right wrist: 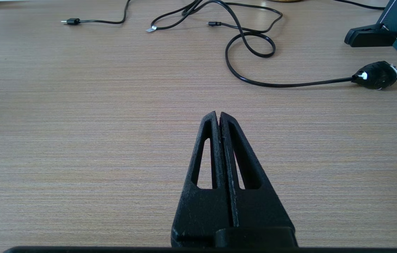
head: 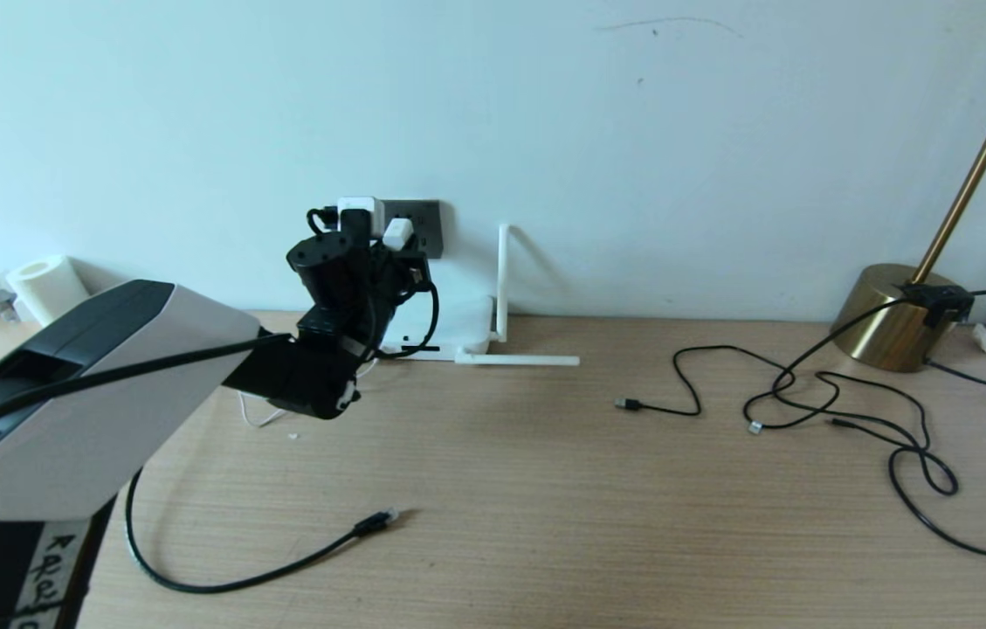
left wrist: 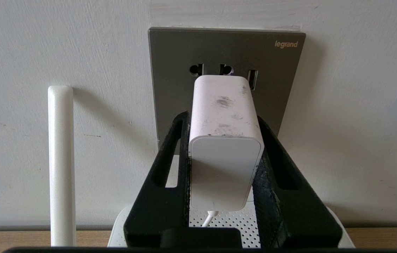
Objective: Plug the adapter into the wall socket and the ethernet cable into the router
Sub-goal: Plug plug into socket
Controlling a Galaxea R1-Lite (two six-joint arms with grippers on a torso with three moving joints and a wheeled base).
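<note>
— Left tool (left wrist: 223, 117): clenched on the adapter (left wrist: 224, 140), one finger on each flank, thin white cord trailing back out of the rear face.

— And lying which way from the wall socket (left wrist: 170, 70)?

— Dead ahead. Long axis of the adapter aimed square at the dark plate, front end right up against it, just under the top row of holes. Looks like a straight push along that axis, or a plain release if already home.

— Seated, then?

— Cannot tell. Prongs hidden behind the adapter's own body; no gap visible from the left wrist, and no clear side-on look from the head, with the arm across much of the plate.

— Anything else hard to read there?

— White block (head: 361, 210) above the wrist: part of the arm or something on the plate, unclear.

— Router (left wrist: 226, 219)?

— Directly below the socket, on the table (head: 545, 489) against the wall, perforated top peeping out under the fingers. Antennas (left wrist: 61, 158) upright on either side. Ports not visible.

— Ethernet cable (head: 375, 522)?

— Loose on the table, well apart from the router, clear-tipped plug pointing right, nearer the left arm.

— Right tool (right wrist: 219, 114)?

— Pressed shut on nothing, low over bare table, outside the head view, with thin USB cables (right wrist: 247, 38) beyond.
</note>
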